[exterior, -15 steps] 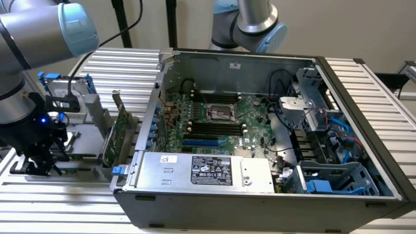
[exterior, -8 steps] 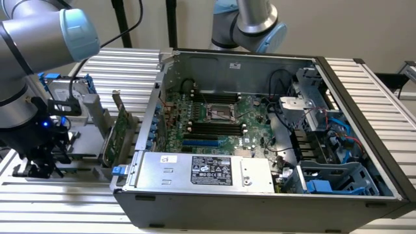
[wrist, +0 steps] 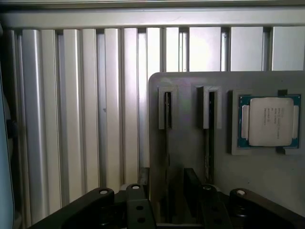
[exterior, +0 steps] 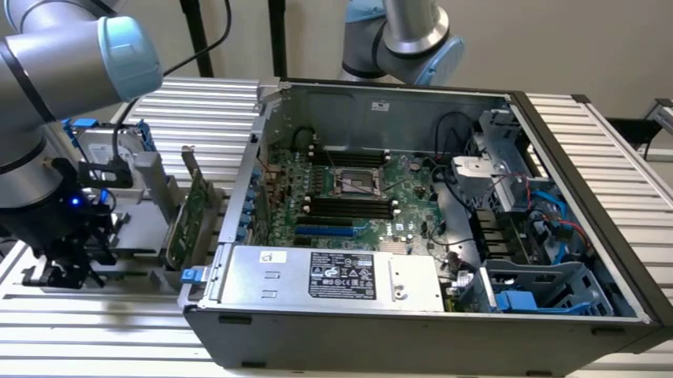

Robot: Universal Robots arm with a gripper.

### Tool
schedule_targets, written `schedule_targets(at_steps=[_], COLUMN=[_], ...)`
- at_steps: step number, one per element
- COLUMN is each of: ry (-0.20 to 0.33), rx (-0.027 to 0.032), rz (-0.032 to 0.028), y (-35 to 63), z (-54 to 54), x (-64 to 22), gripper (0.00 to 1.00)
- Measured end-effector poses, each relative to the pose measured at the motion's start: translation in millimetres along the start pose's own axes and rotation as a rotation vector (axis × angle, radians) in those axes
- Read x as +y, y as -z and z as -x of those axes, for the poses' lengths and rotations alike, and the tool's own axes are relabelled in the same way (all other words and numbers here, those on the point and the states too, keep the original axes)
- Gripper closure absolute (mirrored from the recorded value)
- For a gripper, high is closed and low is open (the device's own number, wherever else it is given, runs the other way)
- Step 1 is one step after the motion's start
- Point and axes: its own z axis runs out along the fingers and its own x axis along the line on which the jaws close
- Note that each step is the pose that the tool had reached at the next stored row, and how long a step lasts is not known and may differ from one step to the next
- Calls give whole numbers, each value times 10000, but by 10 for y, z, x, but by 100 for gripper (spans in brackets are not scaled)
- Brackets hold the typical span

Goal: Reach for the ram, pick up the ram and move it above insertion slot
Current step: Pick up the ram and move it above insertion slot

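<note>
A thin ram stick (wrist: pixel 167 119) stands on edge in one slot of a grey holder (wrist: pixel 187 143), so I look down on its narrow top edge. My gripper (wrist: pixel 167 193) is open. One dark finger (wrist: pixel 191 186) is on each side of that stick, with a gap to it on both sides. A second stick (wrist: pixel 210 129) stands in the neighbouring slot. In the exterior view my gripper (exterior: pixel 72 264) hangs low over the holder at the exterior view's left, outside the open computer case (exterior: pixel 589 236). The motherboard's black memory slots (exterior: pixel 347 206) lie inside the case.
A processor chip (wrist: pixel 271 121) rests in a recess of the holder beside the sticks. A larger green expansion card (exterior: pixel 192 216) stands upright between my gripper and the case wall. A second arm's base (exterior: pixel 405 39) rises behind the case. Ribbed aluminium table (wrist: pixel 71 119) surrounds the holder.
</note>
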Motion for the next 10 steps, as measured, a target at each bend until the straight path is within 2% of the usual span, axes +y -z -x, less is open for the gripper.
schedule_targets(at_steps=[7, 9, 10], ry=[1, 1, 2], rx=[3, 4, 4], rz=[3, 3, 4], y=[-22, -30, -33], z=[23, 24, 24], x=[0, 0, 0], gripper=[58, 60, 67])
